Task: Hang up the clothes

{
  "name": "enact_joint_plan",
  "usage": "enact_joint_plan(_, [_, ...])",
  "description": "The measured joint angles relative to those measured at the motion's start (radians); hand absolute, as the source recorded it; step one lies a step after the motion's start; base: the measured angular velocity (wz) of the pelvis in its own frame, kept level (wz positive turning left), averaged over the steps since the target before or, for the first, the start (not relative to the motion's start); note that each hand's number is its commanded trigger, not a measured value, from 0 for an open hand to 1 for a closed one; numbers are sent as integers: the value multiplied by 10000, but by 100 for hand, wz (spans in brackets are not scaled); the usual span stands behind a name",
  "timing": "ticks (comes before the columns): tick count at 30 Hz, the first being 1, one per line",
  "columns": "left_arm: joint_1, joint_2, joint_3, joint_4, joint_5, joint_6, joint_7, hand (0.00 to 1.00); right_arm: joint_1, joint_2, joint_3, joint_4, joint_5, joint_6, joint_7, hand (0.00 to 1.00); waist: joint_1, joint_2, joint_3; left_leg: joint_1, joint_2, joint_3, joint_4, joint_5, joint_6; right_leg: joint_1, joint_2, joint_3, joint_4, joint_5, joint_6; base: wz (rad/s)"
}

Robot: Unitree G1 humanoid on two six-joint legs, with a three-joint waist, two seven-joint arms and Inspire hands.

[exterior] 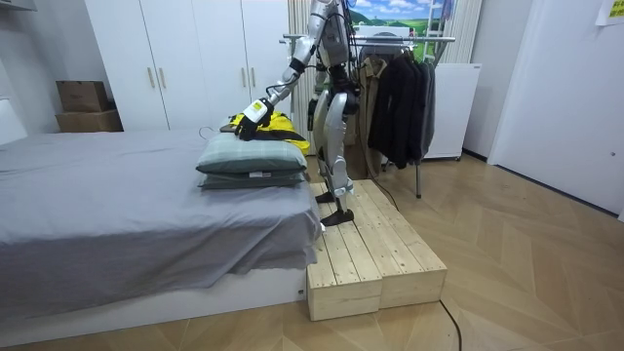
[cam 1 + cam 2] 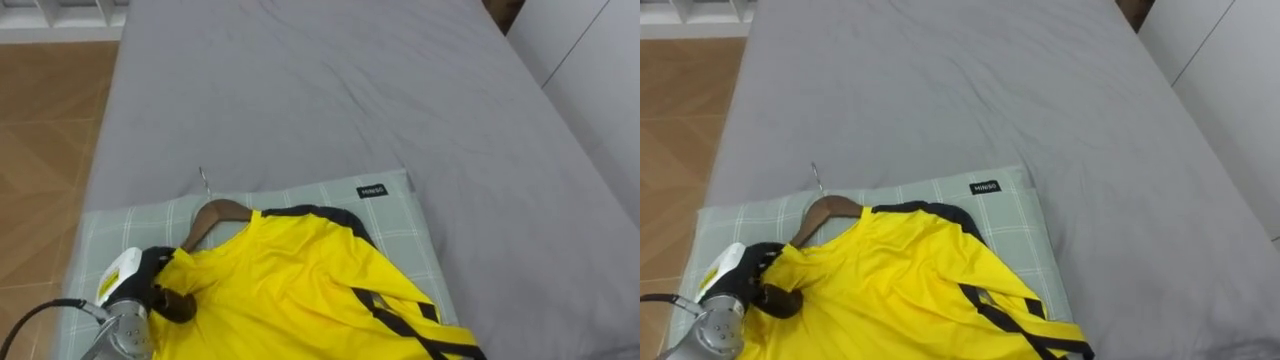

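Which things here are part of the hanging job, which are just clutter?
Job: yellow black-trimmed shirt, brown wooden hanger inside it, left hand closing at its shoulder, metal clothes rack with dark coats.
Lying about: green checked pillow, grey bed, cardboard boxes, white wardrobe.

left arm: stretched forward | left hand [image 2: 158, 288]: fingers starting to close at yellow shirt [image 2: 300, 285]
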Motion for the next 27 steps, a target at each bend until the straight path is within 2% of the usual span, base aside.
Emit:
enact_joint_plan(5, [27, -36, -5, 39, 10, 326, -15, 100, -40, -31, -1, -39, 33, -1, 21, 0, -3, 97, 60, -18, 6, -24, -4, 0, 0, 0, 7, -42, -9, 2, -4, 2])
enact_joint_plan(9, [64, -80, -63, 93, 11, 431, -166, 100, -66, -49, -6, -42, 15, -2, 22, 0, 0, 184, 113, -81, 17, -26, 14, 0, 0, -19, 7, -119, -9, 3, -6, 6])
enact_joint_plan(27, [66, -161, -60, 90, 24, 428, -212, 100, -65, -77, -4, -56, -69, -6, -9, 0, 15, 264, 89, -159, 23, -26, 51, 1, 1, -20, -12, -256, 11, 11, -19, 2])
